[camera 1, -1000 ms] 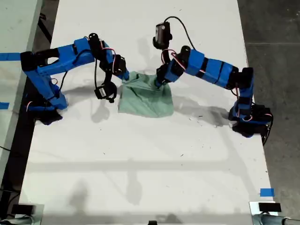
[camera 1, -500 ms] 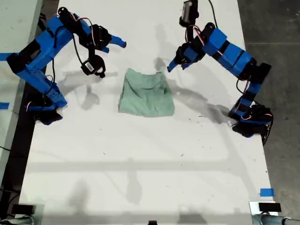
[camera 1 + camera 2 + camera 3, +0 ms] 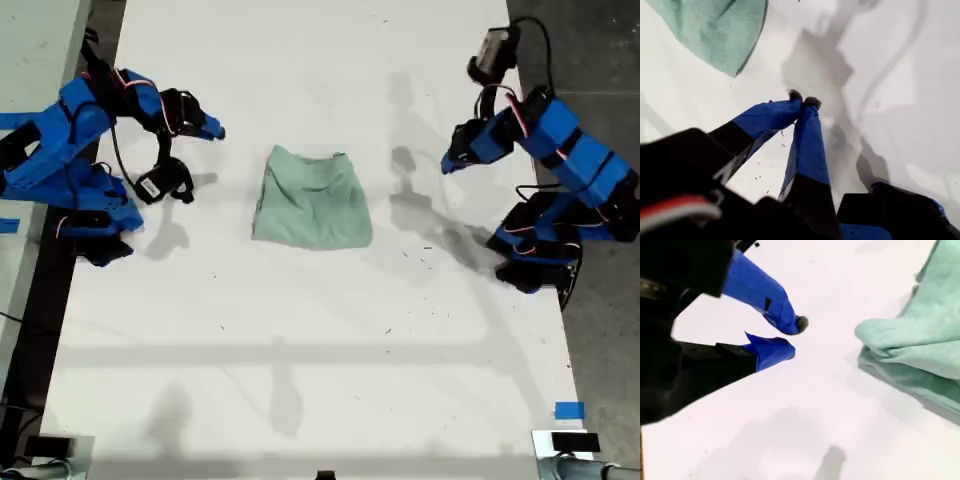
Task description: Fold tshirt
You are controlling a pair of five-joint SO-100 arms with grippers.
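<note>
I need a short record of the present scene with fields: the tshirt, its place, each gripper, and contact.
tshirt: tshirt, pale green, folded into a compact bundle
place: on the white table, between the two arms in the exterior view
first gripper: my first gripper, shut, holds nothing
second gripper: my second gripper, slightly open, holds nothing
contact: neither gripper touches the tshirt

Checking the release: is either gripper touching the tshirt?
Apart. The exterior view shows bare table between the tshirt and both arms' grippers.
</note>
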